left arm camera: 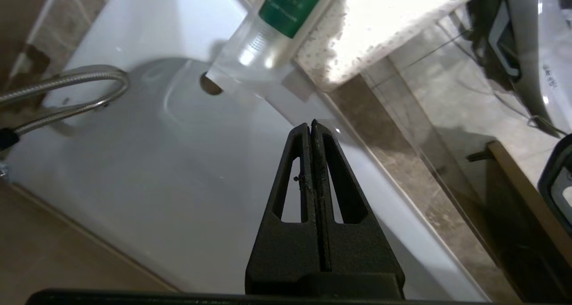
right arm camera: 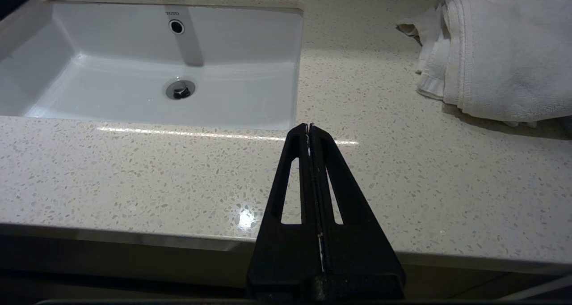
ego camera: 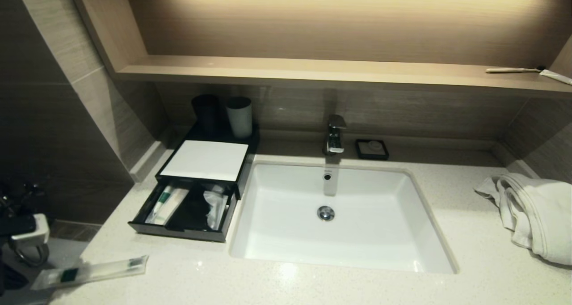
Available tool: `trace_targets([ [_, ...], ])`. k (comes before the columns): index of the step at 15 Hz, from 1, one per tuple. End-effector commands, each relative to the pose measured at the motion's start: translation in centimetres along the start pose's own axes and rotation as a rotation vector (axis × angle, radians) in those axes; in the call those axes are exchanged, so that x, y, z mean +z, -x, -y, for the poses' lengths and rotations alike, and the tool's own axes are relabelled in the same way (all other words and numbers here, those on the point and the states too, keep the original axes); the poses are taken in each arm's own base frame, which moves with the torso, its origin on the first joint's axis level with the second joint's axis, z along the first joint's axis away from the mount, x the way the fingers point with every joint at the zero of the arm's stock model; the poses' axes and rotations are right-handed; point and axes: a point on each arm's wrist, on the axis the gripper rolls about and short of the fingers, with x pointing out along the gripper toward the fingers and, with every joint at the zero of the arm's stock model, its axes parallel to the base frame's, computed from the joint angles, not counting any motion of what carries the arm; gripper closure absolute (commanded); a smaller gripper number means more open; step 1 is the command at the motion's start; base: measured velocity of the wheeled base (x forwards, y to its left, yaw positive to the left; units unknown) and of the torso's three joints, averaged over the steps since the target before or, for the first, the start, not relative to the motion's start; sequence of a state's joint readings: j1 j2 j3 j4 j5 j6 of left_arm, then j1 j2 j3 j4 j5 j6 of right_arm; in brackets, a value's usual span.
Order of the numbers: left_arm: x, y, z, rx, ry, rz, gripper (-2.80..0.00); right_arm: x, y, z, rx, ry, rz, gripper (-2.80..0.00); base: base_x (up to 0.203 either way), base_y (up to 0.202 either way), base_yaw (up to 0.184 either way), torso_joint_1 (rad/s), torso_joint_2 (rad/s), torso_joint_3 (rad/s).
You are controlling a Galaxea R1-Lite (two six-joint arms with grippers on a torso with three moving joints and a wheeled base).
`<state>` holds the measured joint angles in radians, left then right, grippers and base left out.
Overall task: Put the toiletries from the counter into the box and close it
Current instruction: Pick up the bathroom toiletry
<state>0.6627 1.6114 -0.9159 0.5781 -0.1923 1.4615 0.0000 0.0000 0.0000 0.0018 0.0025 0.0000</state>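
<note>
Toothbrush packet (ego camera: pixel 89 273) is lying at the counter's (ego camera: pixel 313 287) front-left edge, overhanging; a clumsy nudge risks knocking it off. Left gripper (left arm camera: pixel 311 125), jaws closed and empty, is hanging below it; right gripper (right arm camera: pixel 309 127) likewise closed. Box drawer (ego camera: pixel 183 211) is standing open.

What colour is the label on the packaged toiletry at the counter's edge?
Green, on the clear packet; best seen in the left wrist view.

The packet (ego camera: pixel 89 273) is cut off by the picture's edge in the left wrist view; the contents of the drawer (ego camera: pixel 185 211) are partly hidden under the white lid (ego camera: pixel 205 160).
</note>
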Motion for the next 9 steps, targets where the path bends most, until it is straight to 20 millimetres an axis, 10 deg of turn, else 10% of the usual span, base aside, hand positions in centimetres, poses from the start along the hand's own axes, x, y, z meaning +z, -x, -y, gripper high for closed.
trace_targets([
  [1, -0.7, -1.4, -1.4, -0.047, 0.018, -0.002, 0.0, 0.0, 0.0, 0.0, -0.001, 0.0, 0.0, 0.0, 0.0, 0.0, 0.0, 0.0, 0.0, 0.0],
  [9, -0.9, -3.1, -2.7, -0.088, 0.018, -0.006, 0.0, 0.0, 0.0, 0.0, 0.001, 0.0, 0.0, 0.0, 0.0, 0.0, 0.0, 0.0, 0.0, 0.0],
])
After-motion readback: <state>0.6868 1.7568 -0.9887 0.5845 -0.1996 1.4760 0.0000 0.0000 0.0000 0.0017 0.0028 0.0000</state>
